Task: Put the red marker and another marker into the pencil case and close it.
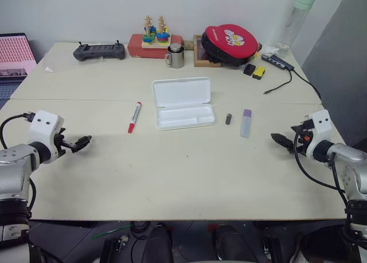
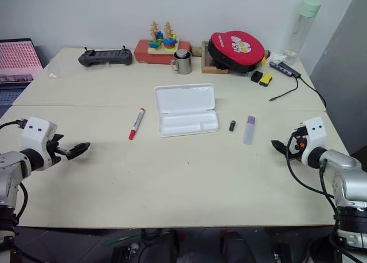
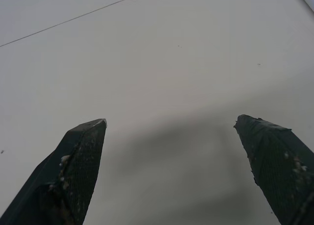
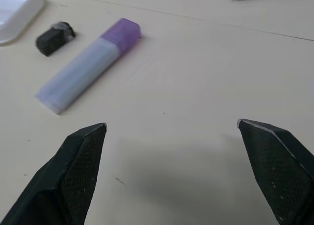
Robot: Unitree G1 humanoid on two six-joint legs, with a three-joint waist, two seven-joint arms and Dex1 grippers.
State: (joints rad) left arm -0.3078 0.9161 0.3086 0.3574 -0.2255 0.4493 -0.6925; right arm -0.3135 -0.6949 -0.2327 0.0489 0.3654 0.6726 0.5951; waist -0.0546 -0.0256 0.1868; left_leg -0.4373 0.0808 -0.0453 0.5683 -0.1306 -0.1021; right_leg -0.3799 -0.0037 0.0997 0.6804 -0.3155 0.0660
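I see the smooth white plastic pencil case (image 1: 183,102) lying open mid-table — slim red marker (image 1: 134,117) beside it, stubby purple-capped marker (image 1: 246,123) opposite; both textured black jaws gape wide, empty.

Plenty of bare desk (image 1: 172,171) lay in front of the open pencil case (image 1: 183,102). On its right, a small dark block (image 1: 228,119) sat between it and the purple-capped marker (image 1: 246,124); the red marker (image 1: 134,117) lay apart, left.
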